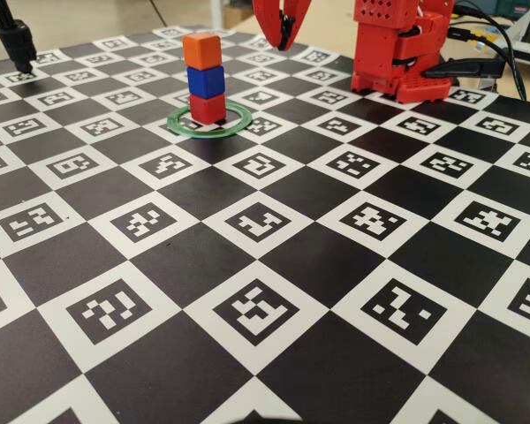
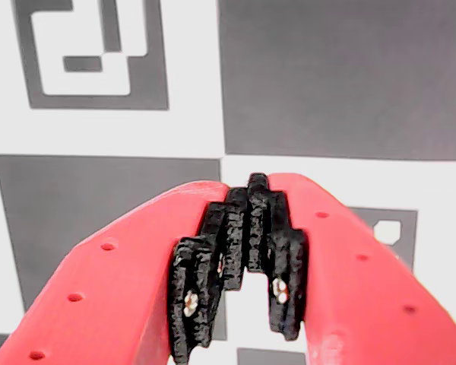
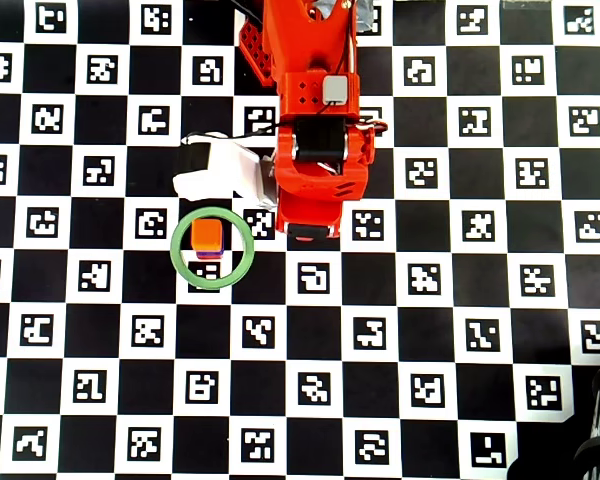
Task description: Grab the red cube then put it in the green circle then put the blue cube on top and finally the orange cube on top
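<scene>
**Standing three high inside the ring**

Stacking is complete in the fixed view: the red cube (image 1: pixel 208 108) sits on the checkered surface (image 1: pixel 274 291) inside the green circle (image 1: pixel 238 121), the blue cube (image 1: pixel 206 81) rests on it, and the orange cube (image 1: pixel 201 50) tops the column. Overhead, only the orange cube's top and a sliver of blue show. The gripper (image 2: pixel 252 182) hangs apart from the stack, its fingers (image 2: pixel 280 281) closed tip to tip with nothing between them.
</scene>
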`<state>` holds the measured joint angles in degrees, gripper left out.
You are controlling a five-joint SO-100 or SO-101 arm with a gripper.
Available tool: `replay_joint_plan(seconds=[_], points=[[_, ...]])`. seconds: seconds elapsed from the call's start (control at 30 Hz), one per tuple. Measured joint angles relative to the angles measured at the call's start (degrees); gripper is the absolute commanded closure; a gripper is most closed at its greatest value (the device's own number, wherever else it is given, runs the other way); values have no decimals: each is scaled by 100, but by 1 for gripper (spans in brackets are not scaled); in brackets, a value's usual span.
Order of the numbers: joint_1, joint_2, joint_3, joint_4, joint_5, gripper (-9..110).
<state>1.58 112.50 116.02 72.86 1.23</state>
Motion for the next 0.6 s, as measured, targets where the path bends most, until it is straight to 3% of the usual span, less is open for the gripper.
replay_joint_plan(seconds=[0.17, 0.6], points=[[-158, 1195, 1494, -835, -800, 107], [-334, 4333, 4386, -2391, -4482, 107]])
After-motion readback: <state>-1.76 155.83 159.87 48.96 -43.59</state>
